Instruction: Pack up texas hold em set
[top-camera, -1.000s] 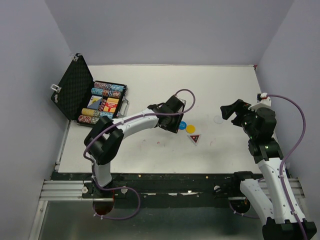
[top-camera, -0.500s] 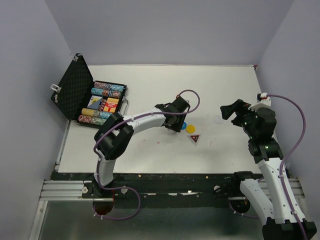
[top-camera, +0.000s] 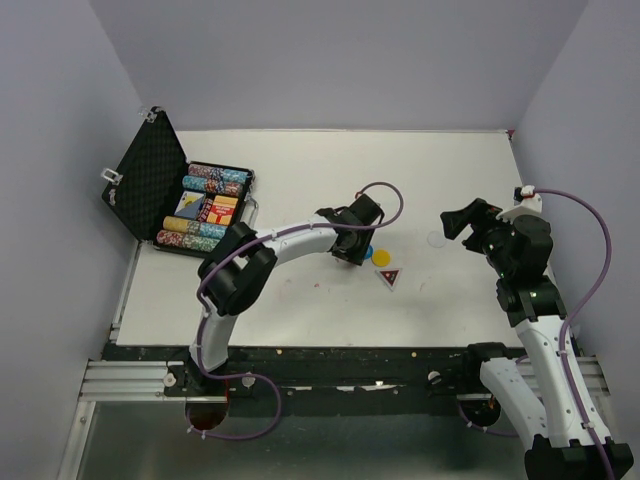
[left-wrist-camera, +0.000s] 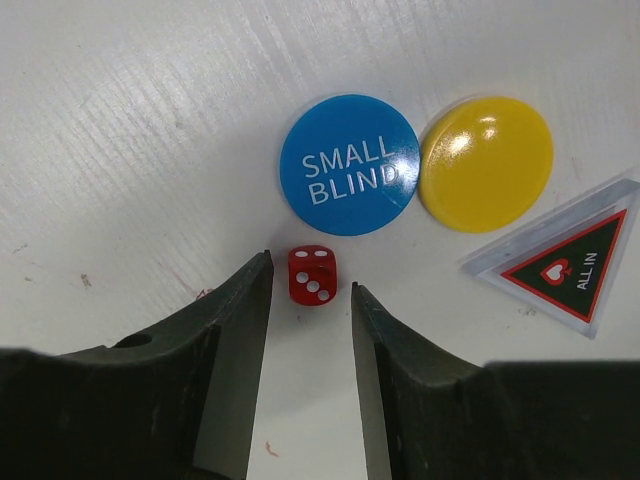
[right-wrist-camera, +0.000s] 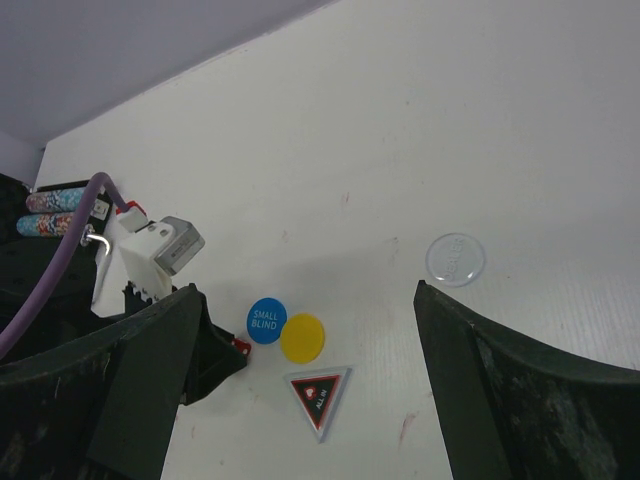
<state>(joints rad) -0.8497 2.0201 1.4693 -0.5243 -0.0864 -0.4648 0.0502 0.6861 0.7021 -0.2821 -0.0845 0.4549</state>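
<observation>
The black case (top-camera: 236, 176) lies open at the far left, foam lid (top-camera: 148, 180) up and rows of multicoloured chips inside. My left gripper (left-wrist-camera: 310, 272) is open and low over the table. A small red die (left-wrist-camera: 312, 275) sits between its fingertips, touching neither. Just beyond lie the blue "SMALL BLIND" disc (left-wrist-camera: 348, 165), the yellow disc (left-wrist-camera: 486, 163) and the triangular "ALL IN" token (left-wrist-camera: 565, 262). A clear dealer disc (right-wrist-camera: 455, 259) rests further right. My right gripper (top-camera: 462, 222) hovers wide open above it, holding nothing.
Lavender walls (top-camera: 60, 120) close the table on the left, back and right. A black rail (top-camera: 330, 358) runs along the near edge. The left arm's purple cable (top-camera: 385, 200) loops above its wrist.
My left arm has stretched a little further right, bringing its open fingers down around the die by the blue disc. The right arm has stayed put.
</observation>
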